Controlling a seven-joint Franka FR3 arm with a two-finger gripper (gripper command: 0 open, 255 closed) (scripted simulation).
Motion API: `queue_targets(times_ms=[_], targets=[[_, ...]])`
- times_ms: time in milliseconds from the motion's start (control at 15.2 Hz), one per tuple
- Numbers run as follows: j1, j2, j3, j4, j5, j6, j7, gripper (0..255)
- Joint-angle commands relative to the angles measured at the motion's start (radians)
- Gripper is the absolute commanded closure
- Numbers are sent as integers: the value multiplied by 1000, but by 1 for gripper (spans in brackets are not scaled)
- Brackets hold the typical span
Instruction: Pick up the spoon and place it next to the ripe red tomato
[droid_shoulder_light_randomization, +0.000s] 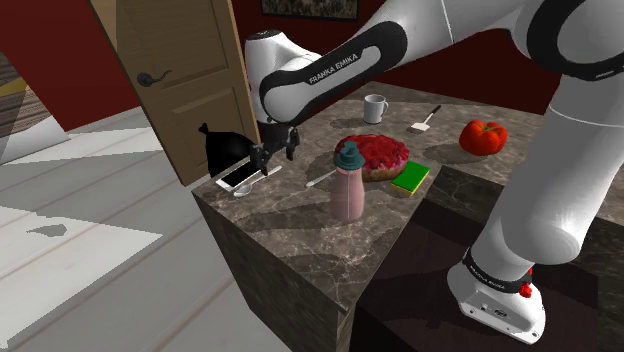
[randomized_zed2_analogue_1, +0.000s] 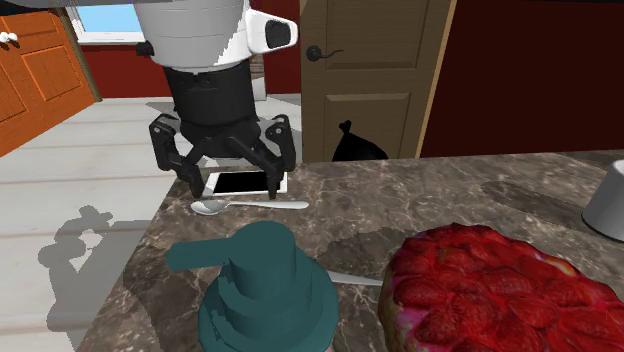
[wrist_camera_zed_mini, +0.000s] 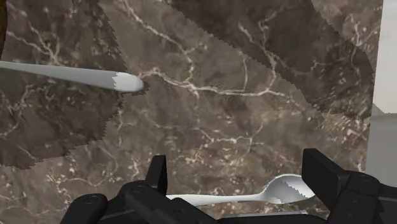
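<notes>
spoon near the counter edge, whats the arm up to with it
The white arm hangs over the spoon, its jaws open and straddling it without a grip. The spoon lies flat on the dark veined counter beside a phone. The red tomato sits at the counter's other end, so nothing is picked up yet.

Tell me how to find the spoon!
Look at the dark marble counter, at its corner nearest the brown door. A phone lies there, and the spoon lies beside it, under the robot's open jaws. It is silvery with a rounded bowl, while the phone is flat with a black screen.
</notes>
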Motion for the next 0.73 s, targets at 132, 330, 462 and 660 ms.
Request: queue_targets(times_ms=[132,330,462,660], targets=[[32,156,8,142,-72,26,49,0],[64,270,5,262,-123,27,80,0],[89,348,0,351,-154,20,96,0],[118,435,-8,458,-183,7,109,0]])
